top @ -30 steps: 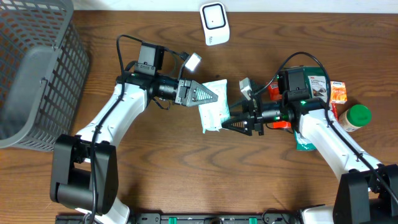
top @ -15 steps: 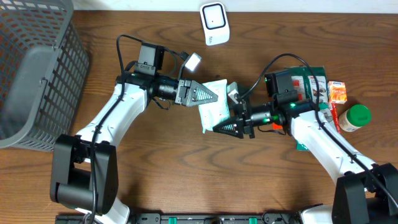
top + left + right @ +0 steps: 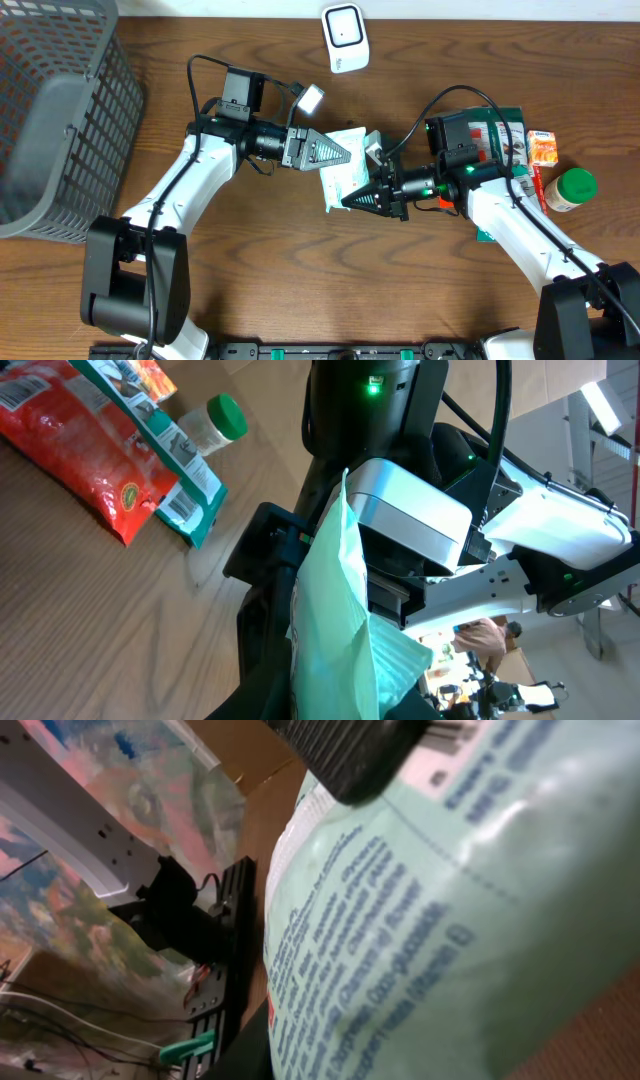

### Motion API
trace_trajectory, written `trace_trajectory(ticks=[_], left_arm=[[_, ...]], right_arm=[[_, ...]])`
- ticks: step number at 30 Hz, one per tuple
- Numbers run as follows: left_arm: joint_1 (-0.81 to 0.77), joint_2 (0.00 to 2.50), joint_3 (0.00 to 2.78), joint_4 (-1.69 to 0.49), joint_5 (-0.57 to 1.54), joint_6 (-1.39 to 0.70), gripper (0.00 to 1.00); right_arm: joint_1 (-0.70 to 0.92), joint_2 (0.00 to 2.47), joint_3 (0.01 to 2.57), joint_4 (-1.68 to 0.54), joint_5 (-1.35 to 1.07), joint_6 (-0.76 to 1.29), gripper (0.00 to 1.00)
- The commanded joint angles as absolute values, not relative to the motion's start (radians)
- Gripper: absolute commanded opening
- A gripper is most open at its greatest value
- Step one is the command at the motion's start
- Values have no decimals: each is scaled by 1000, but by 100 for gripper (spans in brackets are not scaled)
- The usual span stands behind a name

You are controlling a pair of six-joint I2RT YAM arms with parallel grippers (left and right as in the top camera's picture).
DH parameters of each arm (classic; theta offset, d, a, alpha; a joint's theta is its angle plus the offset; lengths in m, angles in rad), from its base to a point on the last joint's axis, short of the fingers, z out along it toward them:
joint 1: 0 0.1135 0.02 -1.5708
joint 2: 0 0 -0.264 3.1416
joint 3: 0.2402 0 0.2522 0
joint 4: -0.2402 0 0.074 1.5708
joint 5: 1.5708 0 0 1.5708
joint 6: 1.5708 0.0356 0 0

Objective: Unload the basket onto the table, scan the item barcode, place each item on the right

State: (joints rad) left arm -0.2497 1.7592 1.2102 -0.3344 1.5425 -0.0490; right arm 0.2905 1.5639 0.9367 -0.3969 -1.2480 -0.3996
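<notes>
A pale green pouch [image 3: 345, 178] with printed text hangs above the middle of the table between both arms. My left gripper [image 3: 341, 156] is shut on its upper edge; in the left wrist view the pouch [image 3: 335, 620] stands edge-on between the dark fingers [image 3: 265, 670]. From the right, my right gripper [image 3: 357, 199] is closing on the pouch's lower edge. In the right wrist view the pouch [image 3: 430, 920] fills the middle and right of the frame, with one black fingertip [image 3: 345, 755] pressed on its top. The white scanner [image 3: 344, 38] lies at the table's far edge. No barcode shows clearly on the pouch.
A grey mesh basket [image 3: 60, 110] stands at the far left. At the right lie a green packet [image 3: 500, 135], an orange packet [image 3: 543, 148], a green-lidded jar [image 3: 573, 188] and a red packet [image 3: 70, 450].
My right arm has swung left to the pouch and its jaws have narrowed onto the lower edge. The left arm and the pouch have stayed still.
</notes>
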Motion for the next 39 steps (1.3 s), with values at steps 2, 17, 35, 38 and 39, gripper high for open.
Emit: trace_trajectory(ticks=[2,17,35,38,39], left_arm=[[-247,1758,1206,-330,1551,-49,22],[-245,1758,1206,-296,1552,-50,21],[-186,1758,1206,-297,1449,-51,52],[-182,1758,1206,-293,1443,-51,61],[-179,1758,1206,-293,1433,-51,61]], right_arm=[[263,1573,933,-384,-1261,-333,24],[224,1573,933,-384,-1261,-284,7],[180,1573,933,-363,-1103,-157,1],[180,1573,934,-364,-1080,-127,1],[180,1573,939,-364,-1062,-110,1]])
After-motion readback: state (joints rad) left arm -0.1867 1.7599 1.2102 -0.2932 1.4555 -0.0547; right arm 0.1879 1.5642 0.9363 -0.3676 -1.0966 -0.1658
